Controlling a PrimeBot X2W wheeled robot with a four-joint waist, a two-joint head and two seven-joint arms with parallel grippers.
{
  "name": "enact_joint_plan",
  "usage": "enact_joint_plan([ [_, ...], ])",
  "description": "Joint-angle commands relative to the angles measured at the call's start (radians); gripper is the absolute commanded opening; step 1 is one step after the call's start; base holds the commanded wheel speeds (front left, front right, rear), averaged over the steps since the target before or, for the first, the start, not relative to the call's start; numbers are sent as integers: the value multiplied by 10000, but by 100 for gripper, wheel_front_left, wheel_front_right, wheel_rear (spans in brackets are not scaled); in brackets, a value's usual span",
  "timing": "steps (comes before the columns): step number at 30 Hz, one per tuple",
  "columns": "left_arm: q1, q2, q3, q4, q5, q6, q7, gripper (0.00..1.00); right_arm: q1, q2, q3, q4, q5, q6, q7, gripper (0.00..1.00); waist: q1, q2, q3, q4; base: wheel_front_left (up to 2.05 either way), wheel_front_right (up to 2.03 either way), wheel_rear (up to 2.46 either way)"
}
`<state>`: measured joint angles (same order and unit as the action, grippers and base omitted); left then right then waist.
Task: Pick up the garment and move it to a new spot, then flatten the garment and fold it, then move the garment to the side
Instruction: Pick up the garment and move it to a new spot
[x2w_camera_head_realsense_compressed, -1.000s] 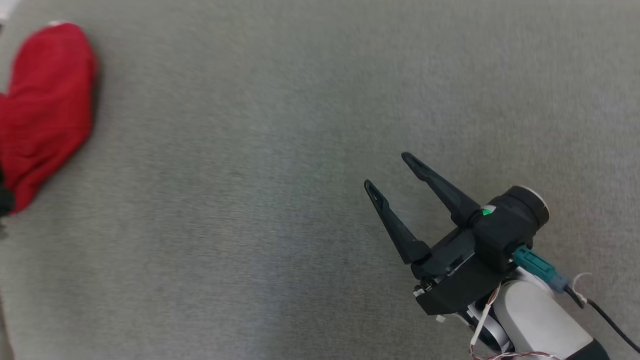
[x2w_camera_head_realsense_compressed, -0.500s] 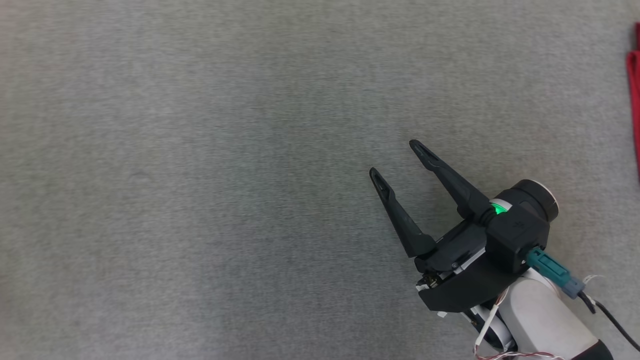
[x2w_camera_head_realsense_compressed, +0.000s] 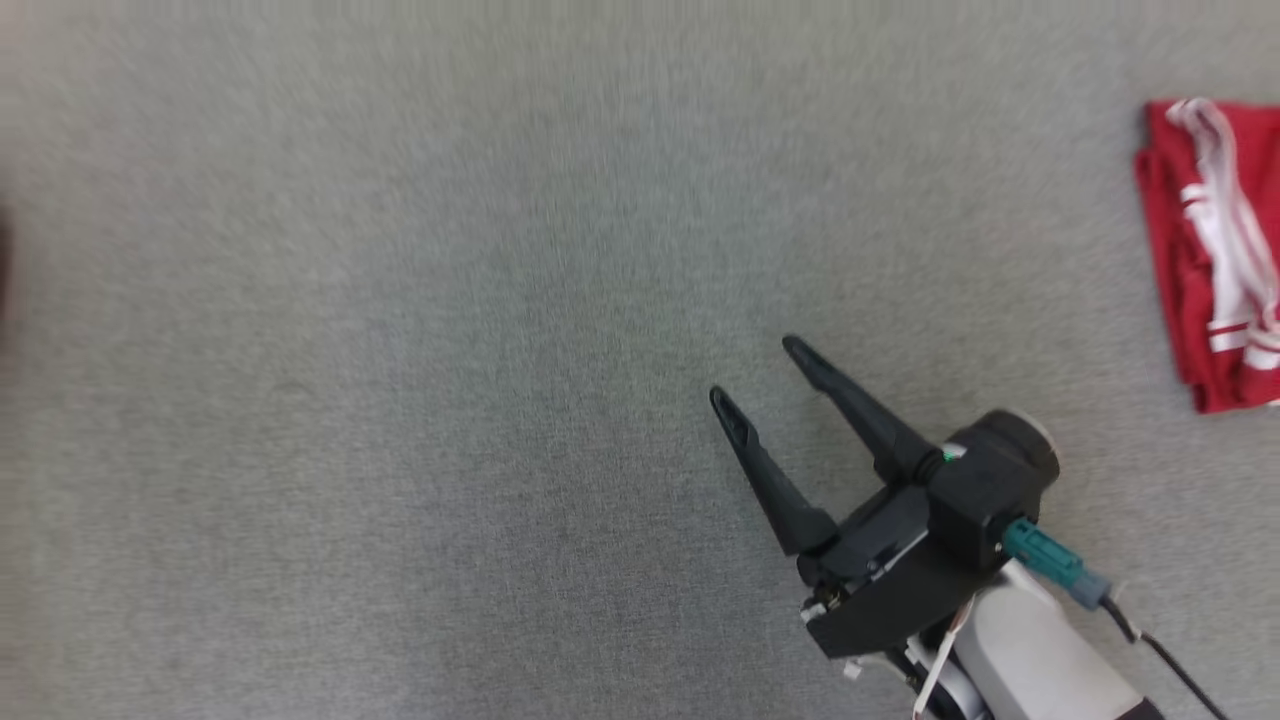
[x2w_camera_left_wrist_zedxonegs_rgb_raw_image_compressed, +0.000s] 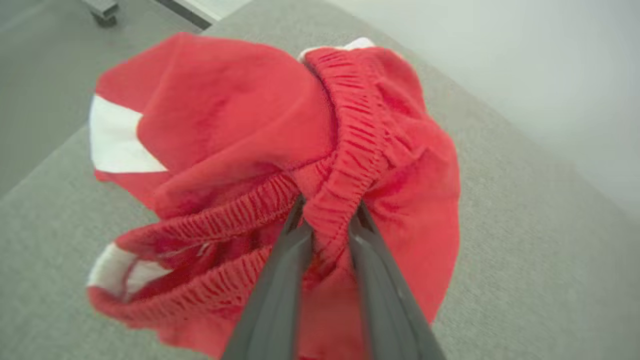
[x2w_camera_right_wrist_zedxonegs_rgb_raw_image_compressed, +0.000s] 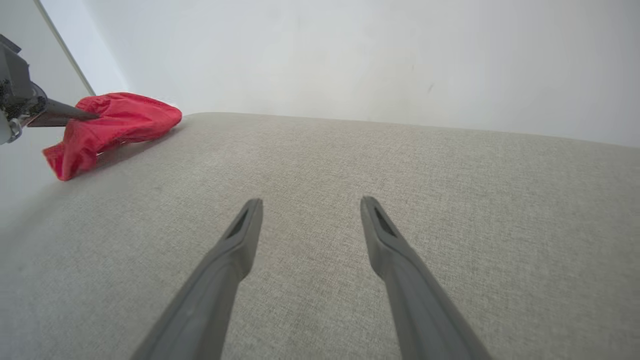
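The left hand (x2w_camera_left_wrist_zedxonegs_rgb_raw_image_compressed: 330, 207) is seen closed tight on the red garment (x2w_camera_left_wrist_zedxonegs_rgb_raw_image_compressed: 240, 115). The stretchy band (x2w_camera_left_wrist_zedxonegs_rgb_raw_image_compressed: 350, 115) at the top of the garment is pinched between the two dark fingers (x2w_camera_left_wrist_zedxonegs_rgb_raw_image_compressed: 280, 280), and only a thin gap is left between them. The rest of the garment is bunched up in a soft heap around the fingertips. A white patch (x2w_camera_left_wrist_zedxonegs_rgb_raw_image_compressed: 115, 145) is seen on one side of it, and a bit more white is seen lower down. Under the garment the grey counter (x2w_camera_left_wrist_zedxonegs_rgb_raw_image_compressed: 525, 240) is seen, with one edge of it close by and the grey floor (x2w_camera_left_wrist_zedxonegs_rgb_raw_image_compressed: 45, 75) past that edge. In the right wrist view the same garment (x2w_camera_right_wrist_zedxonegs_rgb_raw_image_compressed: 120, 125) is found far off at the back left corner of the counter, with the tip of the left hand poked into it. Part of it is draped down by the counter's left edge. Whether it is lifted off the counter cannot be told. The right hand (x2w_camera_head_realsense_compressed: 754, 370) is held wide open, with nothing between its two long fingers. It is seen at the lower right of the head view, over a bare part of the counter, with its fingers pointed up and to the left. It is kept well apart from the held garment. A folded red cloth (x2w_camera_head_realsense_compressed: 1180, 300) with white stripes (x2w_camera_head_realsense_compressed: 1215, 170) is laid flat on the counter at the right edge of the head view, away from the right hand. A pale wall (x2w_camera_right_wrist_zedxonegs_rgb_raw_image_compressed: 350, 60) is seen behind the counter.
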<state>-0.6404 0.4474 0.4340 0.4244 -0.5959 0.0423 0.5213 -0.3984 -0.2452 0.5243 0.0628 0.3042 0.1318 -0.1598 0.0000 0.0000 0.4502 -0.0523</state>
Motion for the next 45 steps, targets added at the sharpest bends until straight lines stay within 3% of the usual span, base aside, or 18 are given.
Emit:
enact_joint_plan([
  [1, 163, 132, -71, -210, 155, -118, 23, 0, 219, 37, 26, 93, 94, -24, -89, 100, 0, 0, -1213, -3, 0, 0, 0],
  [8, -50, 253, -1279, -1386, 506, -809, 734, 0, 1024, 115, 111, 824, 469, -26, -285, 100, 0, 0, -3119, -288, 0, 0, 0],
  [13, -93, -289, -2236, -2219, 307, -1114, 1423, 0, 1403, 235, -164, 969, 515, -24, -396, 100, 0, 0, -3930, -738, 0, 0, 0],
  [23, 482, -2633, -4030, -3756, -168, -1106, 1625, 0, 1680, 399, -419, 623, 412, -24, -305, 100, 0, 0, -3998, -1795, 0, 0, 0],
  [25, 750, -3159, -4418, -3573, -18, -1057, 1158, 0, 1659, 421, -496, 533, 364, -24, -301, 100, 0, 0, -3729, -2117, 0, 0, 0],
  [32, 1160, -3765, -4998, -2467, -75, -1127, -207, 0, 1717, 525, -871, 486, 277, -24, -353, 100, 0, 0, -3135, -2649, 0, 0, 0],
  [40, 1300, -3922, -6197, -68, 566, -977, -1670, 1, 1695, 741, -1097, 598, 222, -26, -475, 100, 0, 0, -2779, -2956, 0, 0, 0],
  [41, 1280, -3922, -6307, 195, 737, -935, -1904, 44, 1686, 765, -1097, 611, 209, -24, -491, 100, 0, 0, -2779, -2973, 0, 0, 0],
  [42, 1271, -3922, -6389, 492, 879, -887, -2074, 94, 1669, 774, -1112, 624, 196, -24, -496, 100, 0, 0, -2786, -2984, 0, 0, 0],
  [43, 1245, -3914, -6457, 683, 1007, -855, -2309, 100, 1650, 769, -1138, 643, 207, -24, -504, 100, 0, 0, -2806, -2987, 0, 0, 0],
  [45, 1183, -3912, -6506, 1046, 1160, -779, -2699, 100, 1650, 725, -1211, 688, 209, -24, -504, 100, 0, 0, -2871, -2928, 0, 0, 0],
])
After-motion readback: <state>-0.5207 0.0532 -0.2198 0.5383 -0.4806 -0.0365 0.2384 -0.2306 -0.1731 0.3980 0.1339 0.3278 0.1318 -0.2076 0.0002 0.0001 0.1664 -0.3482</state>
